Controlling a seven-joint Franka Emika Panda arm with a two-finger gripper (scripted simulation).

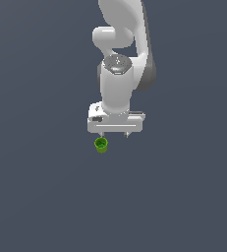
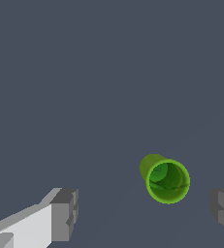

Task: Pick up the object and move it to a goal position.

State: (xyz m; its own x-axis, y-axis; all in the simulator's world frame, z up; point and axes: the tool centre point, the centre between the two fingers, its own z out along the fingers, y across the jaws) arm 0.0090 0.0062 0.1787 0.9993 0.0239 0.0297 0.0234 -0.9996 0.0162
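The object is a tiny bright green cup-like cylinder (image 1: 101, 144) with a hollow top, standing on the dark grey floor. It sits just below my white gripper (image 1: 114, 134), under the finger on the exterior view's left. In the wrist view the cup (image 2: 166, 179) stands between my two grey fingertips (image 2: 65, 213), nearer that same finger, and touches neither. The gripper (image 2: 143, 211) is open and holds nothing.
The white arm (image 1: 119, 59) rises above the gripper in the exterior view. The dark grey floor (image 1: 184, 197) spreads flat all around, with nothing else standing on it.
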